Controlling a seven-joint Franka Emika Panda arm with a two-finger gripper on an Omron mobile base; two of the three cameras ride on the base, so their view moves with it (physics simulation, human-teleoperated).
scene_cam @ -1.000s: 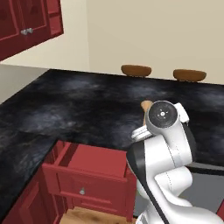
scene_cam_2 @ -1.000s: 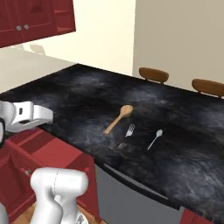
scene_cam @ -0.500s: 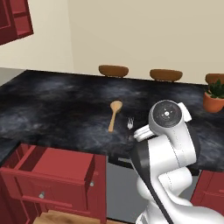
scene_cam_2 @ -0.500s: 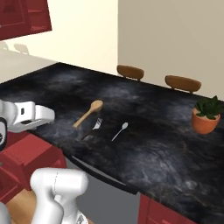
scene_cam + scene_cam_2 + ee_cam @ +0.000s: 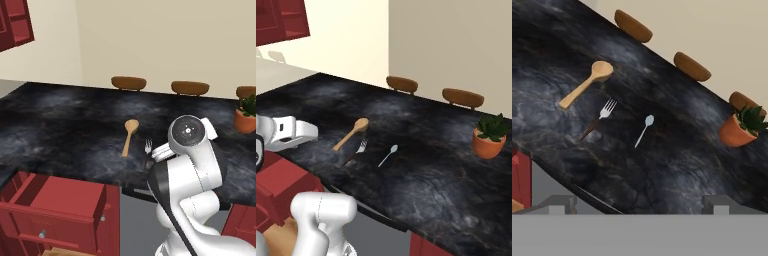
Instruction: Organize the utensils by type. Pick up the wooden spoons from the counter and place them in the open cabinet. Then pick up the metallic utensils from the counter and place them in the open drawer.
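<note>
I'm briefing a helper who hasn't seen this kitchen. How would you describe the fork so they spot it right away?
Look at the black marbled counter, near its front edge, where three utensils lie in a row. The fork is the middle one, between the tan wooden spoon and the thin silver teaspoon. It alone has silver tines on a dark brown handle.

White arm [image 5: 192,170] folded upright, hand [image 5: 639,205] tilted downward, fingers spread wide, holding nothing.
</note>
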